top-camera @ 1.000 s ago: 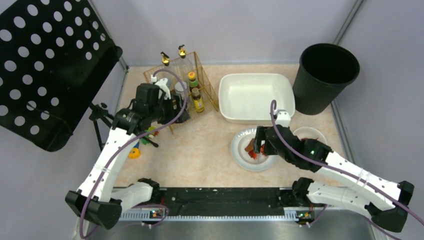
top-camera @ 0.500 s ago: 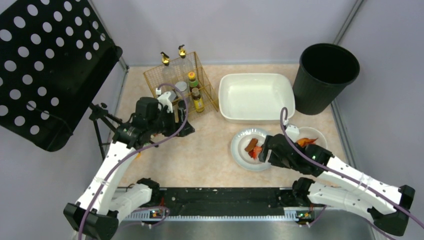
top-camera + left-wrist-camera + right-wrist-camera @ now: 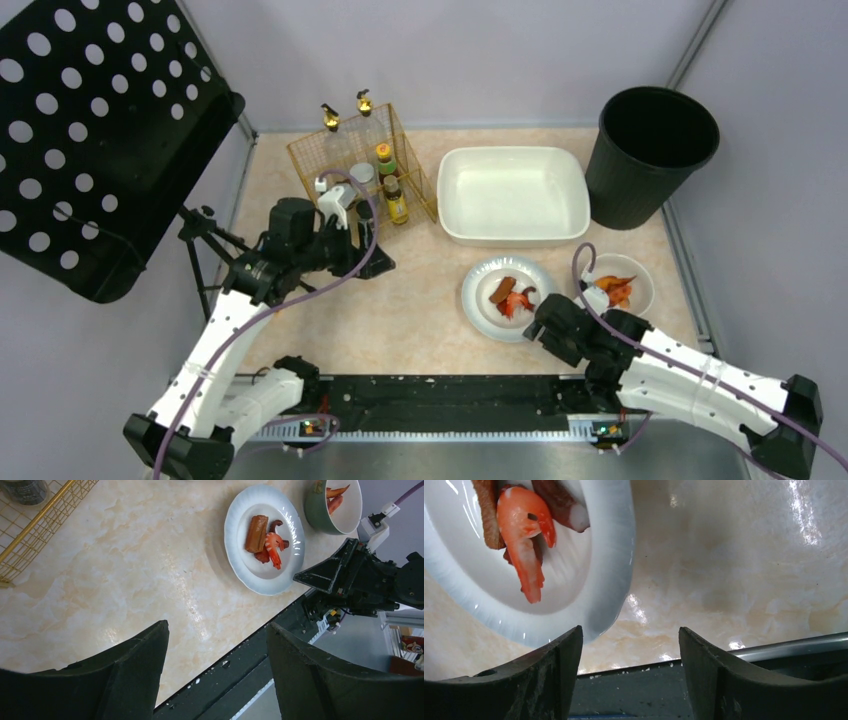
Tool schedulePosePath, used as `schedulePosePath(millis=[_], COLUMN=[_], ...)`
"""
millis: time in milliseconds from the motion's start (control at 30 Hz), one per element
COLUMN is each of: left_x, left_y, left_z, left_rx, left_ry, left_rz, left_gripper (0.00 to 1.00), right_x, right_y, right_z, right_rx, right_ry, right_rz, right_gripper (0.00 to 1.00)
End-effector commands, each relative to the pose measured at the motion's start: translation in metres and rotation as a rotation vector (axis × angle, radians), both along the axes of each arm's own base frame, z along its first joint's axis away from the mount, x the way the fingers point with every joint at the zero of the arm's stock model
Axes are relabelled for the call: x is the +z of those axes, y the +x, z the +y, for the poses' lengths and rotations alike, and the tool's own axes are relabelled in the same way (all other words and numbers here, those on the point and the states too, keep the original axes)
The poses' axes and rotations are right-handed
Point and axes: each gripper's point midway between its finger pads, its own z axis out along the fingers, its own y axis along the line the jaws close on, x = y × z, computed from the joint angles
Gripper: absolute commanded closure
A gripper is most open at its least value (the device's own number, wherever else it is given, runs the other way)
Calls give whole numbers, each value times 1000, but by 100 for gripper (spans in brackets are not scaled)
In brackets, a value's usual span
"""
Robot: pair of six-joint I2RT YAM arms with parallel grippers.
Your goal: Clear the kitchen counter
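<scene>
— Where do the right jaws stand?
— Low at the near edge of the worktop [image 3: 734, 570], spread apart with nothing between them. The white plate [image 3: 616, 560] lies just ahead of them, towards their left side. Its rim looks clear of them, though the close view makes that hard to judge.
— What is on the plate?
— A pink-orange shrimp [image 3: 524, 550], a brown strip [image 3: 486, 515] and a reddish piece [image 3: 561, 507], all ahead and to the left of the gap.
— And the left jaws?
— Released as well, wide and empty, hanging above a bare patch of the marbled worktop. The gold wire basket [image 3: 35, 535] sits ahead of them on the left, near but not touching. The plate lies well ahead on the right, and the green bowl [image 3: 317, 515] with orange pieces lies just beside it, further right.
— So the worktop carries a good deal?
— Yes. It spreads under both pairs of jaws, pale beige-pink, with grey walls round it. Beyond the right jaws, past the plate, stands the white tub [image 3: 515, 195], and the black bin [image 3: 625, 200] stands further off to the right of it. Bottles [image 3: 396, 205] stand upright in the basket beside the left jaws.
— Do the two pairs meet?
— No, the pairs of jaws are well apart, with the plate between them
</scene>
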Motion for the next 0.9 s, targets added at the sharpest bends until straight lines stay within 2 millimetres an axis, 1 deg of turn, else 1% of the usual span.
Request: schedulePosePath(millis=[0, 100, 333, 500, 700, 867], left_x=[12, 9, 4, 2, -1, -3], left_y=[1, -1, -3, -3, -2, -2], left_z=[-7, -9, -11, -11, -10, -10], left_rx=[-31, -37, -47, -49, -44, -39], left_ry=[-27, -5, 16, 25, 46, 54], left_rz=[-57, -59, -53, -53, -51, -53], left_gripper=[23, 23, 23, 23, 23, 23], right_x=[-1, -3, -8, -16, -19, -27], right_y=[15, 23, 35, 40, 50, 53], right_z=[10, 7, 2, 4, 5, 8], right_rx=[-144, -199, -292, -319, -346, -347], right_ry=[125, 160, 203, 212, 232, 226], right_rz=[-51, -101, -169, -177, -227, -230], right_gripper=[31, 34, 39, 43, 53, 56])
